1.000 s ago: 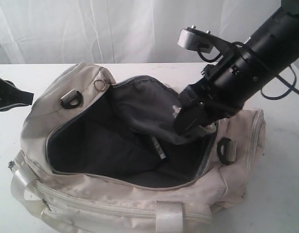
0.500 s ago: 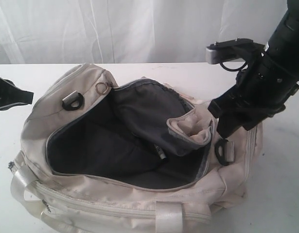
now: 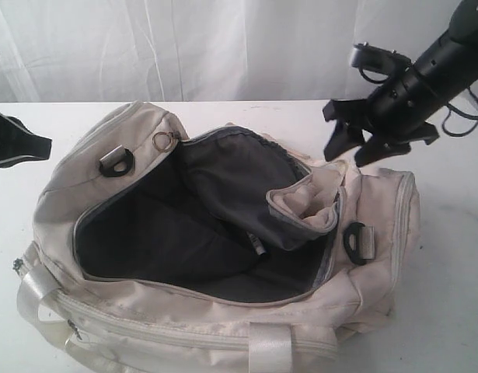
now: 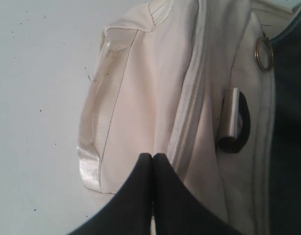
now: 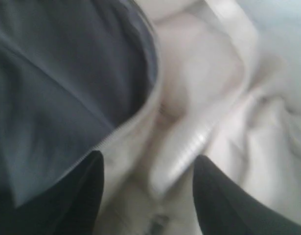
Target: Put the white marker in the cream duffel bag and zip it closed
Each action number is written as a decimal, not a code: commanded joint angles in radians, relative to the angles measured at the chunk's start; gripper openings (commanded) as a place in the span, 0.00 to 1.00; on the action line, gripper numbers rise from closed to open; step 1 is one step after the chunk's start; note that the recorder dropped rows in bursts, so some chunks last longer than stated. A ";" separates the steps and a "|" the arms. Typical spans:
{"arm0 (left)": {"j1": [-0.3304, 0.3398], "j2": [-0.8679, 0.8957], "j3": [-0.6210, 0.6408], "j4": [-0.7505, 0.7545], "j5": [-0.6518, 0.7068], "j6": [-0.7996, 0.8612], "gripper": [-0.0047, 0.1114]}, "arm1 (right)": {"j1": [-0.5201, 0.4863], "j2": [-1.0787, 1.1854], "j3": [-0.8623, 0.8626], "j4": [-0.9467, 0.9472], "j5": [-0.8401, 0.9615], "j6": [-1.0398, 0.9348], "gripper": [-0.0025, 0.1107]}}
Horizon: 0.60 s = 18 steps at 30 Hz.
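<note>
white marker [image 3: 258,246] in the cream duffel bag [image 3: 184,320]: right gripper [image 3: 346,157], apart above the bag, should flatten the folded flap [image 3: 305,211] before zipping.

Finding: a robot test bench in a lab-type setting, not a domestic room. Evidence: a plain white table [image 3: 448,264] backed along its far edge by a white fabric curtain [image 3: 184,47]. A black left arm [image 3: 13,144] and a black right arm [image 3: 441,66] reach in over the table's side edges.
</note>
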 commanded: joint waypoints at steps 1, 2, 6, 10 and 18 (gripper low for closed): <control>-0.005 -0.004 -0.003 -0.002 0.018 -0.001 0.04 | -0.012 0.091 -0.084 0.306 0.000 -0.101 0.48; -0.005 -0.004 -0.003 -0.002 0.014 -0.001 0.04 | -0.012 0.127 -0.107 0.326 0.008 -0.093 0.48; -0.005 -0.004 -0.003 -0.002 0.014 -0.001 0.04 | -0.016 0.213 -0.158 0.325 0.032 0.059 0.48; -0.005 -0.004 -0.003 0.002 0.017 -0.001 0.04 | -0.016 0.233 -0.177 0.248 0.035 0.106 0.48; -0.005 -0.004 -0.003 0.009 0.022 -0.001 0.04 | -0.014 0.276 -0.177 0.133 0.058 0.222 0.48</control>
